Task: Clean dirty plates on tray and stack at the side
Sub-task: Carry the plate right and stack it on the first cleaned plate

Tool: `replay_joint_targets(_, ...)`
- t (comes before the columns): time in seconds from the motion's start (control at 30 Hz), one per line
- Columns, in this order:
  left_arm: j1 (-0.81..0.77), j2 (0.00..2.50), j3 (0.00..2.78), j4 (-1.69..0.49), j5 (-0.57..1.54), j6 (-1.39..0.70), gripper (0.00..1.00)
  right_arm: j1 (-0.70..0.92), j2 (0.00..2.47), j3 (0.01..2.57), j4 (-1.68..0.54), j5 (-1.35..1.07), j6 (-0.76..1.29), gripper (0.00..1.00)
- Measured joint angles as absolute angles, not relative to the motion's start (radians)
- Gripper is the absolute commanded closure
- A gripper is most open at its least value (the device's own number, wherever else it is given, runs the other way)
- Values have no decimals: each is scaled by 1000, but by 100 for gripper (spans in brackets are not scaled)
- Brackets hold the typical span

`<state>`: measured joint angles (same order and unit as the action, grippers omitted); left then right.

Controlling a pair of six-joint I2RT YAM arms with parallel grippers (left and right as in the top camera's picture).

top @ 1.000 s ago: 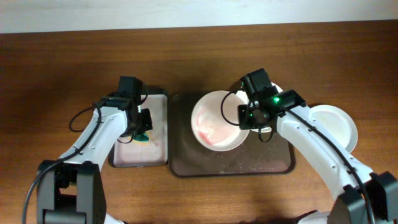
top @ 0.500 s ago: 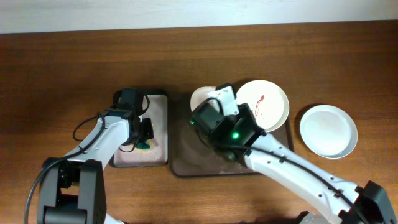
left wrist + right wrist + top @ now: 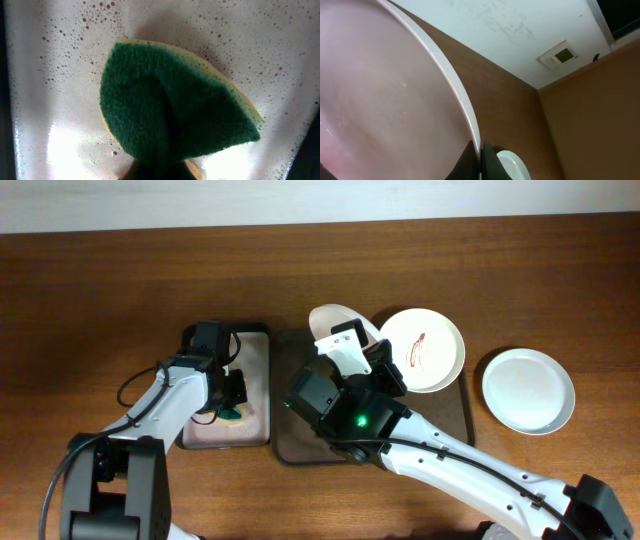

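Overhead: the right arm (image 3: 440,458) hides most of the tilted held plate (image 3: 332,320) at the tray's (image 3: 455,420) 12 o'clock edge. A smeared plate (image 3: 423,350) lies flat at 1 o'clock.
Left wrist: the left gripper (image 3: 152,172), cropped at 6 o'clock, pinches a sponge (image 3: 170,120).
Right wrist: the right gripper (image 3: 481,155) clamps the held plate's rim, which is blurred.

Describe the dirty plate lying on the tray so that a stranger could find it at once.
Find the dark brown tray on the wooden table. At its far right corner lies a round white plate. It alone has a red smear at its centre; the clean plate to its right lies off the tray, and the tilted plate to its left is lifted.
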<state>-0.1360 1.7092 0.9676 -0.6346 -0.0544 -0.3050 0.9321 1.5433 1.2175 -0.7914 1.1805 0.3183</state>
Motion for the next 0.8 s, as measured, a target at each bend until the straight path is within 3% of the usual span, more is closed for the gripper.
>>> replay_joint_targets(0.27, -136, 1709, 967, -635, -54, -305, 100, 697, 1543, 1217, -791, 744, 443, 96)
replay_joint_targets(0.53, -136, 1709, 966, -635, -52, -305, 100, 197, 1543, 1218, -827, 216, 496, 96)
replay_joint_targets(0.57, -136, 1709, 966, -635, -51, -305, 100, 182, 1543, 1218, -830, 202, 498, 96)
replay_joint_targets(0.8, -136, 1709, 966, -635, -51, -305, 100, -332, 1543, 1217, -996, -17, 501, 96)
